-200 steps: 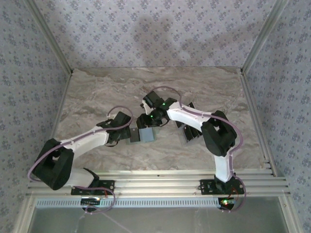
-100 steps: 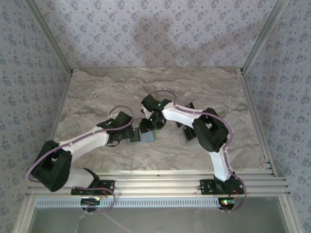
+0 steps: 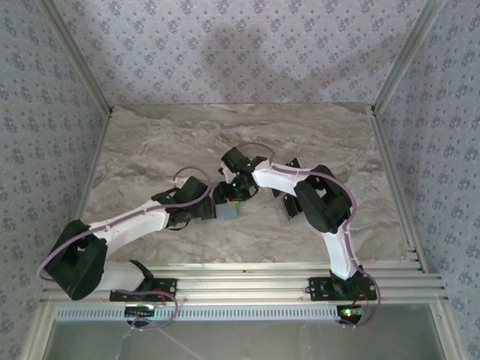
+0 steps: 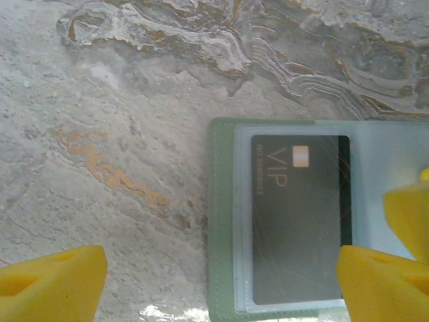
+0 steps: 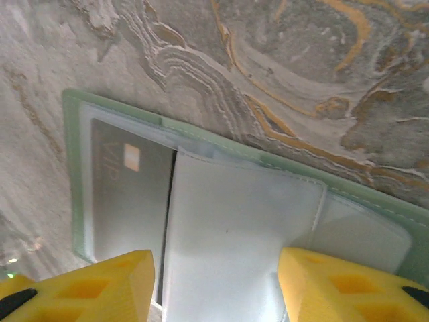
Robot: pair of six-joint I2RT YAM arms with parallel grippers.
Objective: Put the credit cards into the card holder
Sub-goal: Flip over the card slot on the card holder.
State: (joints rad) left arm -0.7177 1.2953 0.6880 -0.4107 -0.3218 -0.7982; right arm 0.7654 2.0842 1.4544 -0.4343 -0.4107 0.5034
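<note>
Obs., left end effector: fingers spread wide, nothing gripped. It hangs low over the left edge of the card holder, with one finger above bare surface and the other above the holder's left part. Judged: spread this wide to stay clear of the pocket.

Right end effector: jaws about half apart, straddling the holder's pale grey inner flap. Cannot tell whether the pads pinch it or only hover. Likely purpose is to keep the flap off the pocket mouth.

The holder lies open and flat near mid-surface, between the two wrists. One credit card, dark and marked VIP, sits inside the clear pocket, square to its edges. The remaining credit cards lie just right of the holder, partly hidden beneath the right arm; count unreadable. Task judged partly done.
</note>
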